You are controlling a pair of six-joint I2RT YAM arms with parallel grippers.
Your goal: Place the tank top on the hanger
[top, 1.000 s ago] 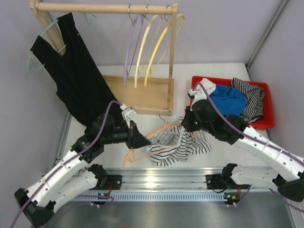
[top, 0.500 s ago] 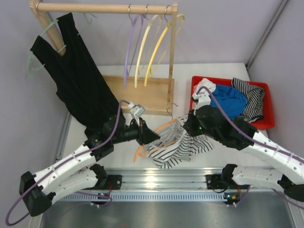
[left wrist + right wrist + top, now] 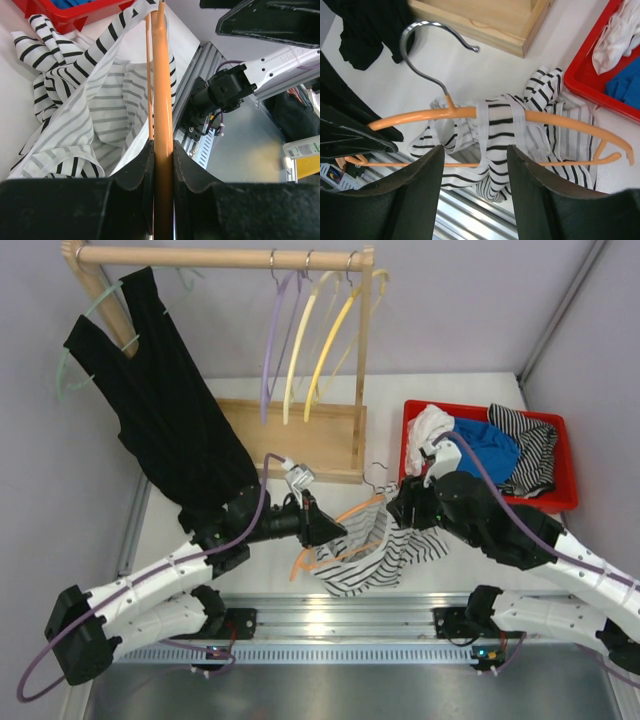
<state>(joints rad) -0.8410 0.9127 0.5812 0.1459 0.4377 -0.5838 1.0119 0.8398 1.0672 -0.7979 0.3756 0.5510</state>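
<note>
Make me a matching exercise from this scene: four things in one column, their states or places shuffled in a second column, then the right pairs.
Column A
1. hanger
2. tank top
3. black top
4. right tool

Column B
a. hangs at the left end of the wooden rail
b. open, holding nothing
c. clamped in the left tool
d. strap draped over the orange arm

Pairs: 1-c, 2-d, 3-a, 4-b
</note>
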